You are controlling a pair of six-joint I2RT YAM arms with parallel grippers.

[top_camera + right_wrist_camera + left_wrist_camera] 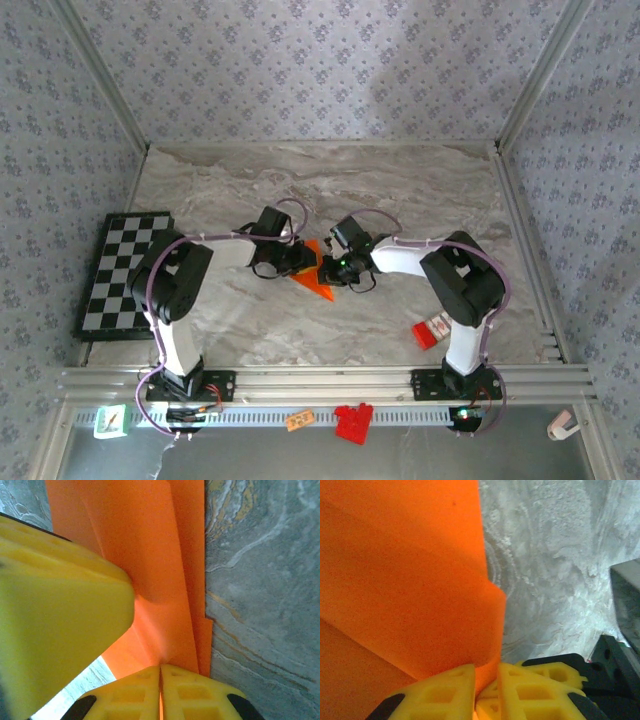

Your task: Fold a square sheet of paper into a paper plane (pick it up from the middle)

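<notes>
Paper edge clamped by right fingers only; tabletop beyond seemingly open.

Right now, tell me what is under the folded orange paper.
Marble tabletop shows around the folded orange paper, so it likely continues beneath. The patch directly underneath is covered.

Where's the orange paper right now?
In the top view the orange paper is at mid-table, between the left gripper and the right gripper. The right wrist view shows yellow fingers pinched on its edge.
</notes>
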